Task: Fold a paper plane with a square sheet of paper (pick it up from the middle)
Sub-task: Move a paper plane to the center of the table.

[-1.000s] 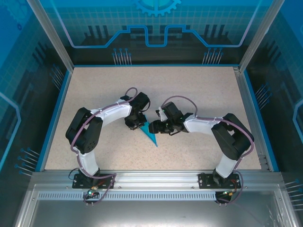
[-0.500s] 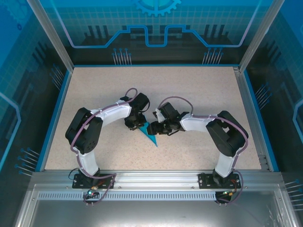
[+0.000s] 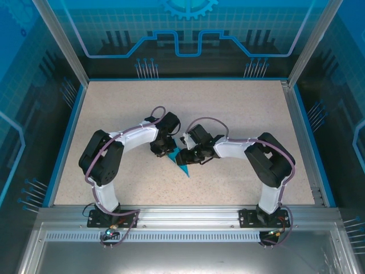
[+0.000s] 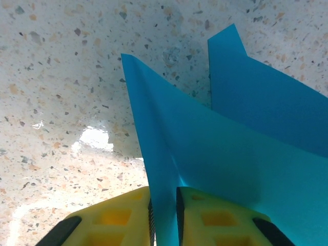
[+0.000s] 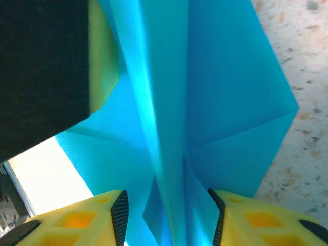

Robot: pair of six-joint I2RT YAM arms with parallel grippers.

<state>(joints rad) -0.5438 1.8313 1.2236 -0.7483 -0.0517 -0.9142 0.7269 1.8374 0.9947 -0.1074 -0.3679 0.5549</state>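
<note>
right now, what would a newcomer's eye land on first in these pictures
The cyan-blue folded paper plane stands out at the middle of the speckled beige table, bright against the stone pattern. The two claws meet over it: the left claw pinches a raised fold, and the right claw straddles the centre ridge from the other side.

From above, the left gripper and right gripper cover most of the paper plane, leaving only a blue patch between them and its sharp tip toward the table's near edge; their jaws are too small to read there. In the right wrist view a blurred dark block hides the plane's upper left, and the bottom edge cuts off the yellow fingers.
</note>
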